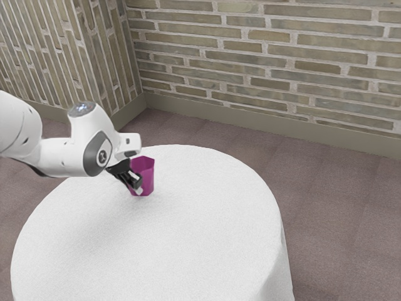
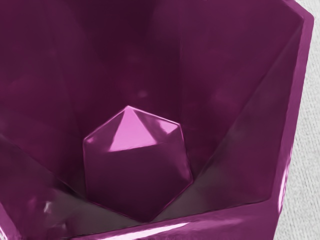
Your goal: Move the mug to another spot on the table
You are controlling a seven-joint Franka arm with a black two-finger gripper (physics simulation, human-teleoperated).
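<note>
A magenta faceted mug (image 1: 145,174) stands upright on the round white table (image 1: 207,238), toward the exterior view's left and far side. My gripper (image 1: 133,180) comes down at the mug's left rim, its black fingers (image 1: 129,177) low down outside the mug's wall. In the wrist view I look straight down into the mug (image 2: 135,150), with its hexagonal floor just under my hand and a strip of white tabletop (image 2: 310,165) beside it.
The table's cloth-covered top stretches wide toward the exterior view's right and front of the mug. Its rounded edge (image 1: 279,213) drops off at the right. Brick walls (image 1: 269,56) stand well behind the table.
</note>
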